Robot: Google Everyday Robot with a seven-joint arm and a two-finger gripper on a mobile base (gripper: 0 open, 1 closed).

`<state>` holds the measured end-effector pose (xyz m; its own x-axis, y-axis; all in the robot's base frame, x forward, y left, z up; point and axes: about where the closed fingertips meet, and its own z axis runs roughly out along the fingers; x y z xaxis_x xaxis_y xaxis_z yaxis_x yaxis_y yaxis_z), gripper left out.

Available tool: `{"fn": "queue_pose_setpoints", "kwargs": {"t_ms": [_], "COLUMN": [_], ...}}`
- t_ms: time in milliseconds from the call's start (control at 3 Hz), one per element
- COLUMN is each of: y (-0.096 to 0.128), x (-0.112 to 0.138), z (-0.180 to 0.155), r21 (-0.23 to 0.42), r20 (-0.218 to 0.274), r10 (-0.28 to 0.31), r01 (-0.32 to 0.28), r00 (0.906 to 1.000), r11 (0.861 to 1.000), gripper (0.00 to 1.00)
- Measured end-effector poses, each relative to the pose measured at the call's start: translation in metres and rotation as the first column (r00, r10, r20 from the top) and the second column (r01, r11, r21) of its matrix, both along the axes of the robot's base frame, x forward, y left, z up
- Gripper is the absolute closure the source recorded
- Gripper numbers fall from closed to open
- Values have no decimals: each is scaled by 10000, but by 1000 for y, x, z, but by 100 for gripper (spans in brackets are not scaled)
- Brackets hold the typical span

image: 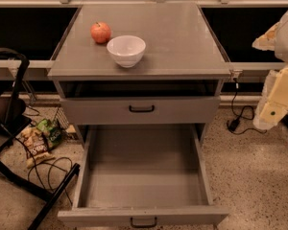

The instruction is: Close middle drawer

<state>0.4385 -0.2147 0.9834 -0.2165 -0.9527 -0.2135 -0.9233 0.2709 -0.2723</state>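
Note:
The middle drawer (pixel 143 176) of the grey cabinet (pixel 182 37) is pulled far out toward me. It is a wide, deep grey tray and it is empty. Its low front carries a small black bar handle (pixel 144 222) at the bottom edge of the view. The top drawer (pixel 182 110), with its own black handle (pixel 141 109), sits above and behind it. The lowest drawer is hidden under the open one. My gripper (pixel 277 97) is at the end of the pale arm at the right edge, beside the cabinet, well above and to the right of the open drawer, touching nothing.
A red apple (pixel 101 32) and a white bowl (pixel 126 50) stand on the cabinet top. Snack bags (pixel 40 140) and cables lie on the floor at left by a black chair frame (pixel 9 123). A black cable with plug (pixel 234 122) lies at right.

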Motion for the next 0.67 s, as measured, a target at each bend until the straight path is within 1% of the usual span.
{"fn": "queue_pose_setpoints", "kwargs": {"t_ms": [333,667], "y": [0,7], "x": [1,-1], "z": [1,-28], "r21": [-14,11], "r20": [38,-218], "r10": [8,63], "r01": [-8,-63], "r00": [10000,9997], "r11": [10000,10000], "gripper": [0,0]}}
